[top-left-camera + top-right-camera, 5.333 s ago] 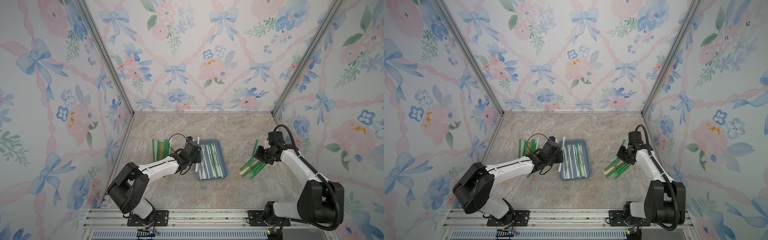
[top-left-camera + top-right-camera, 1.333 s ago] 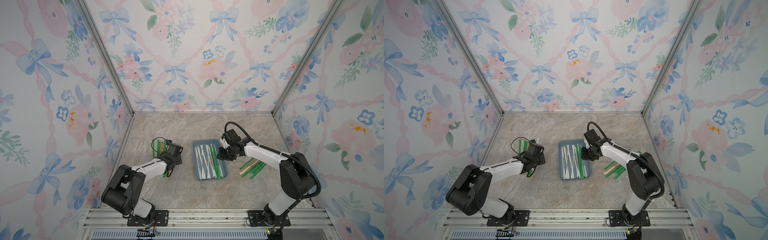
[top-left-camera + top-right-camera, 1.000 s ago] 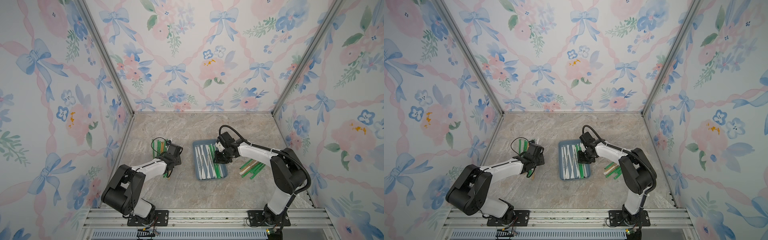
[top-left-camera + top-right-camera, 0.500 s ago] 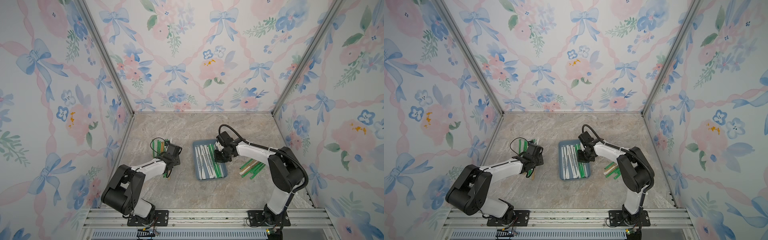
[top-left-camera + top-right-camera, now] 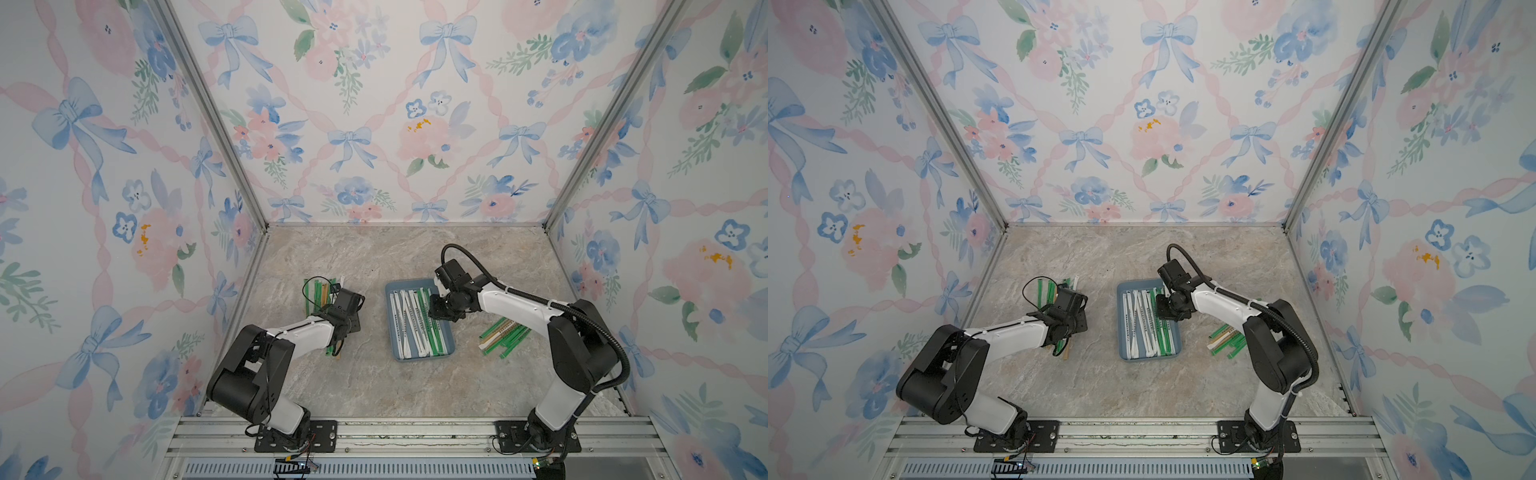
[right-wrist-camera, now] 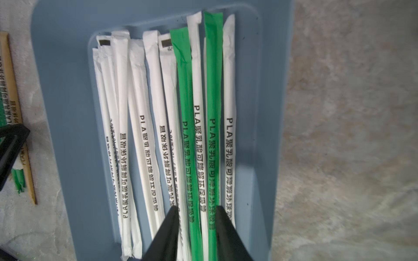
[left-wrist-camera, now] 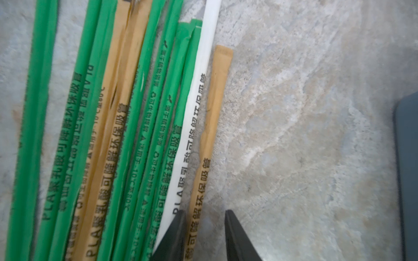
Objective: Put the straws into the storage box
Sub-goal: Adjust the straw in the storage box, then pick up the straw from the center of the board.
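Straddling tan straw (image 7: 212,126), left fingers (image 7: 174,237) narrowly apart; right fingers (image 6: 167,235) likewise over straws (image 6: 212,90).

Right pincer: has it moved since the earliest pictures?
Yes. The right pincer left the loose straws beside the blue-grey tray and is now over the tray.

Bare floor (image 5: 372,291) separates storage box (image 5: 422,358) from left straws (image 5: 318,291) (right gripper (image 6: 196,209) overhangs box).
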You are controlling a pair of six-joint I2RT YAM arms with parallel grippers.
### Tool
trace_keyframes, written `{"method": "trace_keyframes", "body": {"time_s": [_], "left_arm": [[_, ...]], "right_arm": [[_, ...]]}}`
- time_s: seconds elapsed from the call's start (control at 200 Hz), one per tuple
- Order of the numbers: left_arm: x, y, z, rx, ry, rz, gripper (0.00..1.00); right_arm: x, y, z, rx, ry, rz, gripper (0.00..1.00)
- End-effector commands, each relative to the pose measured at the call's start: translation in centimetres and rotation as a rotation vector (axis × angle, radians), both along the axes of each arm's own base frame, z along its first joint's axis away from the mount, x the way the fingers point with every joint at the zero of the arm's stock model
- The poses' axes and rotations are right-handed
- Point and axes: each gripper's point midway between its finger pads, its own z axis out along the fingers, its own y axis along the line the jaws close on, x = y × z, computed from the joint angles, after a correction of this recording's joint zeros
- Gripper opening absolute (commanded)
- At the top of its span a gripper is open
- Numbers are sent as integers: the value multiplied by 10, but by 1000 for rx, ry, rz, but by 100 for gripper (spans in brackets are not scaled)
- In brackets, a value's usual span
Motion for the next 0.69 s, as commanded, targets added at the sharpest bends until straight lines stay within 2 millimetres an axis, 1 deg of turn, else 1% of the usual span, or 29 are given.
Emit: {"method": "trace_keyframes", "body": {"time_s": [0.0,0.11,0.17,0.235,0.245,0.265,0.375,0.555,0.69], "left_arm": [[-6,9,-9,40,35,4,33],[-8,9,-13,42,46,4,32],[-10,9,-17,40,60,3,27],[-12,8,-21,34,75,0,20],[-12,7,-21,33,77,-1,20],[-13,7,-22,31,80,-2,18],[-13,5,-23,22,83,-2,9],[-8,0,-15,-1,62,-7,1],[1,-11,-2,-43,29,-25,0]], "right_arm": [[1,0,14,10,-41,-5,30],[2,-1,23,21,-64,-7,31],[2,-3,27,24,-74,-11,31],[3,-8,25,17,-71,-20,31],[3,-9,32,27,-85,-23,31],[4,-10,35,31,-93,-28,31],[5,-24,36,35,-94,-61,31],[7,-47,37,32,-95,-110,31],[7,-64,38,29,-93,-151,31]]}}
